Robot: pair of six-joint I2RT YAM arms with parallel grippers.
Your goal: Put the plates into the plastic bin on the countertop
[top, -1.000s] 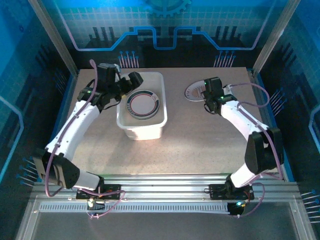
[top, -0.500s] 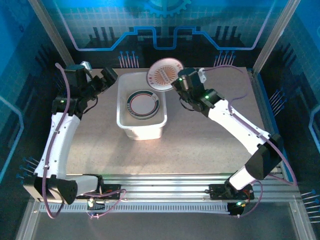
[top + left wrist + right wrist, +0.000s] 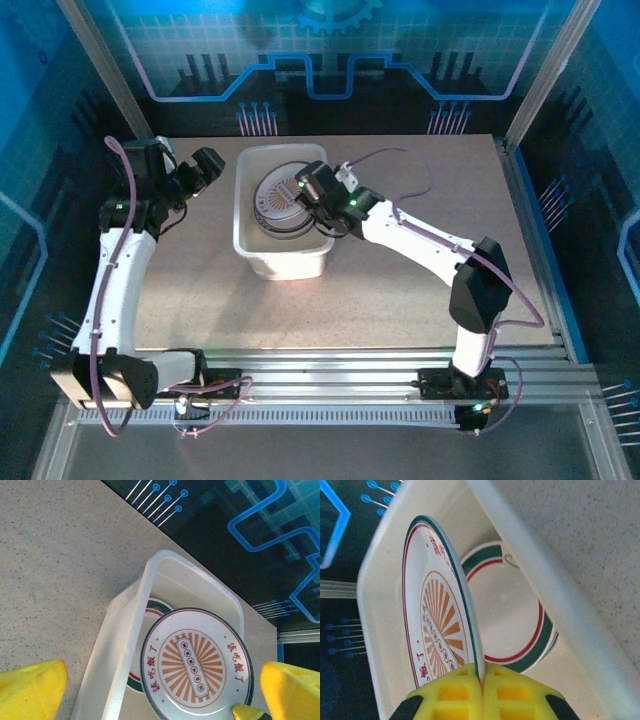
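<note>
Right gripper (image 3: 482, 680): fingers clamped on the rim of the orange-sunburst plate (image 3: 437, 615), held tilted inside the plastic bin (image 3: 288, 262), above a green-and-red-rimmed plate (image 3: 520, 615) lying flat. Left gripper (image 3: 203, 165): fingers (image 3: 32, 687) wide apart, nothing held, left of the bin. Bin sits upper centre on the countertop (image 3: 400, 300).

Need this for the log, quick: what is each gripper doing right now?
Left gripper: open, holding nothing.
Right gripper: jaws shut on the rim of the orange-patterned plate.
</note>
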